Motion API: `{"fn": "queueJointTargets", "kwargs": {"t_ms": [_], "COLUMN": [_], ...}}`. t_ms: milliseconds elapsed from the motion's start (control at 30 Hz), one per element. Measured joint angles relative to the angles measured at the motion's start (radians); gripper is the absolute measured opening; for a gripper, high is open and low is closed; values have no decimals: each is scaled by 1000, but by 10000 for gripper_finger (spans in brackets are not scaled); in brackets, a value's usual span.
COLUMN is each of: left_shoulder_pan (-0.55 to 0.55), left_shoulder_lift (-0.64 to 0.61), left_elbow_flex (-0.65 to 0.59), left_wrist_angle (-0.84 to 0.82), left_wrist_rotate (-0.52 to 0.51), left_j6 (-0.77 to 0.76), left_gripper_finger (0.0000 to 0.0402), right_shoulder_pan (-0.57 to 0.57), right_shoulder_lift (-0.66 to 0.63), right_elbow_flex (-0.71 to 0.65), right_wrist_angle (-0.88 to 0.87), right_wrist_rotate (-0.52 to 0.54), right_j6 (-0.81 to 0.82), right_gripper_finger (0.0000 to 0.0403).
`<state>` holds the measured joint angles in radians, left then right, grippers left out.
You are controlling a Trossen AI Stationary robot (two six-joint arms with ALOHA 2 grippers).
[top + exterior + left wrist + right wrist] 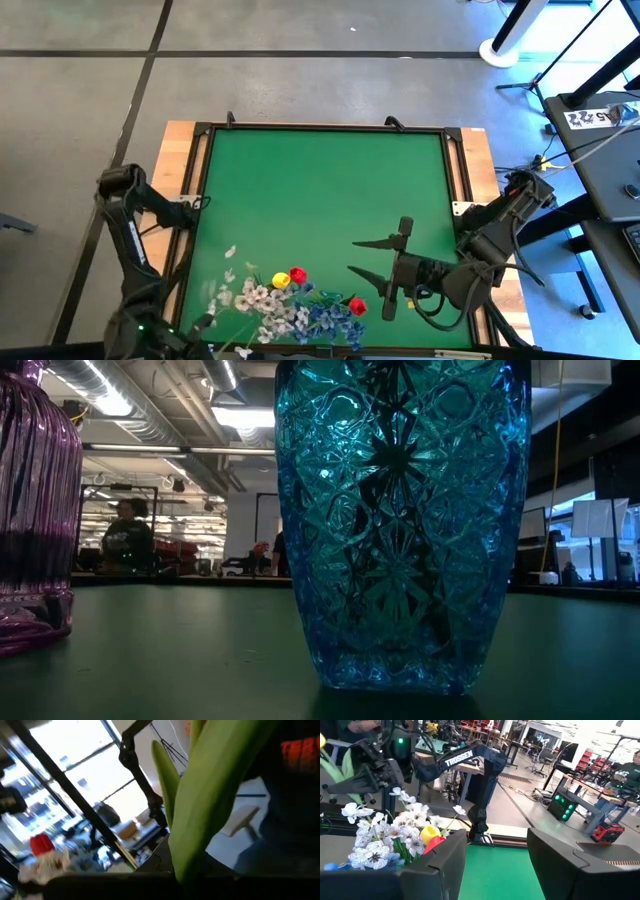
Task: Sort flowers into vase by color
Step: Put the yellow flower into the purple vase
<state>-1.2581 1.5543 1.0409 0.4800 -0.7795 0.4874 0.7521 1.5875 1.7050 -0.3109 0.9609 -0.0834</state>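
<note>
Flowers (290,305) stand in vases at the near edge of my green table (320,180), down between my two arms. White sprays (262,298), a yellow tulip (281,281), two red tulips (297,274) and a blue bunch (325,318) are close together, so I think the sorting is mostly done. My right gripper (365,257) hangs high over the table just beside the flowers, and its fingers are spread wide and hold nothing. I point it at the flowers. My left gripper (205,325) is at the other side of the flowers. A big green leaf (210,795) fills its camera, so a stem is very close, and those fingers are closed, I think on it. A blue glass vase (400,525) and a purple vase (35,500) stand on the table, already holding flowers. The stems are thin and snaggy, so pulling one may drag others along.
</note>
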Motion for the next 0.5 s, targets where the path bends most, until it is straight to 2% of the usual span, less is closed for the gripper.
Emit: {"fn": "queueJointTargets", "kwargs": {"t_ms": [233, 500], "left_shoulder_pan": [76, 212], "left_shoulder_lift": [17, 18], "left_elbow_flex": [0, 0], "left_wrist_angle": [150, 85], "left_wrist_rotate": [-43, -120], "left_j6": [218, 199], "left_gripper_finger": [0, 0], "right_shoulder_pan": [0, 0], "right_shoulder_lift": [0, 0], "right_elbow_flex": [0, 0], "right_wrist_angle": [-13, -116], "right_wrist_rotate": [0, 0], "right_j6": [10, 103], "right_gripper_finger": [209, 209]}}
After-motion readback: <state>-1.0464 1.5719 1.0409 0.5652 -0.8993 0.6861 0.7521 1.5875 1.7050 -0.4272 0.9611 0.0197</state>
